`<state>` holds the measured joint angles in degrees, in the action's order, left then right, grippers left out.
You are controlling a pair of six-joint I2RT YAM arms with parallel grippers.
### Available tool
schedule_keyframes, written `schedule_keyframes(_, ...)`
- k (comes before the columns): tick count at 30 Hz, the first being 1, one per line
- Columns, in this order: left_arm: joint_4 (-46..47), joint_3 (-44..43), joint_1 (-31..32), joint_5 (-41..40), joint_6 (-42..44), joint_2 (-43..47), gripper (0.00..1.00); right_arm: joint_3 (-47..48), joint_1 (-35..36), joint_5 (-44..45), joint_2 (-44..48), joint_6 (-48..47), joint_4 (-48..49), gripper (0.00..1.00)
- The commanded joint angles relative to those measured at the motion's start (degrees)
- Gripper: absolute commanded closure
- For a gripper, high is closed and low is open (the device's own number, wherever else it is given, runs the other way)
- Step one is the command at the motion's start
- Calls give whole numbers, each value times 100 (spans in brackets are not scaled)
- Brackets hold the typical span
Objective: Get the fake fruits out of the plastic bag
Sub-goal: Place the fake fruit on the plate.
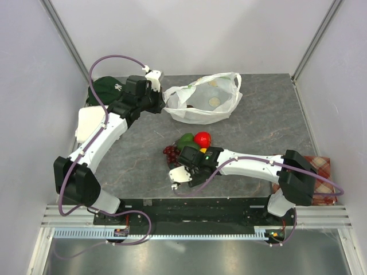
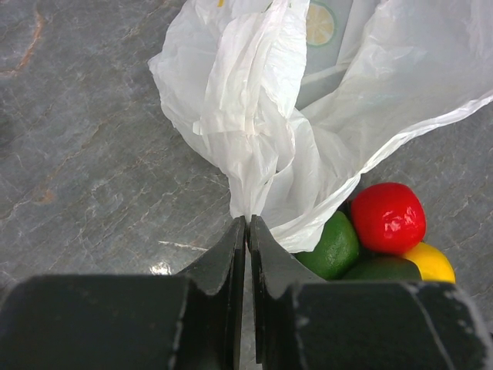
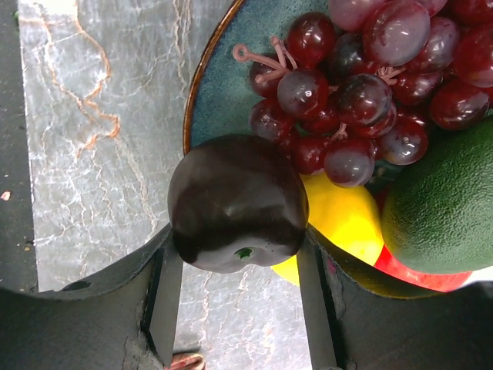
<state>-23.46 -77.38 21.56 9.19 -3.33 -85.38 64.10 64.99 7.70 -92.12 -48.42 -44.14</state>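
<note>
A: Right wrist first. Closest to the lens is the dark fruit (image 3: pixel 237 202), clamped between the two fingers of the right end effector (image 3: pixel 239 258).
B: And behind it?
A: The plate (image 3: pixel 202 77), piled with grapes (image 3: pixel 362 85), a yellow fruit (image 3: pixel 343 220), a green fruit (image 3: pixel 443 204) and a sliver of apple (image 3: pixel 416 276). The dark fruit sits in front of the plate's rim, with bare surface (image 3: pixel 92 154) showing below it.
B: Then I'd carry it inward over the open blue patch beside the grapes, go low, and only then part the fingers. Released at the rim, it would likely roll off.
A: Left wrist: the left end effector (image 2: pixel 246 231) is pinched together on a twisted fold of the bag (image 2: pixel 254 116). The fruit pile shows past the bag's lower edge, outside it.
B: That grip should steady the bag. Anything inside?
A: A lime-slice print (image 2: pixel 320 23) on something pale. Whether it is a fruit I cannot tell.
B: Top view?
A: The bag lies at the far side of the surface with the left end effector at its left edge. The right end effector is over the plate near the middle, well apart from the bag. A cap (image 1: pixel 106 87) lies far left and a checked cloth (image 1: pixel 321 172) at the right edge.
</note>
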Motion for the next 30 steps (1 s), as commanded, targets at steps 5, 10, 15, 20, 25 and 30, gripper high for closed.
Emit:
schedule_keyframes(5, 193, -84, -20, 162, -45, 40, 87, -108, 22, 275, -140, 0, 468, 64)
schedule_keyframes(10, 193, -119, -20, 188, -71, 13, 87, -126, 22, 284, -87, 87, 529, 2)
schedule_keyframes(15, 193, -110, -29, 223, -80, 13, 87, 119, 22, 267, 115, 96, 345, 2)
schedule_keyframes(20, 219, -154, -29, 259, -88, 4, 87, 594, 22, 57, 308, 123, -76, 2)
schedule_keyframes(25, 211, -242, -20, 329, -115, -48, 87, 1306, 31, -111, 352, 193, -525, 2)
schedule_keyframes(30, 219, -295, -21, 382, -133, -84, 87, 1817, 31, -331, 352, 219, -982, 2)
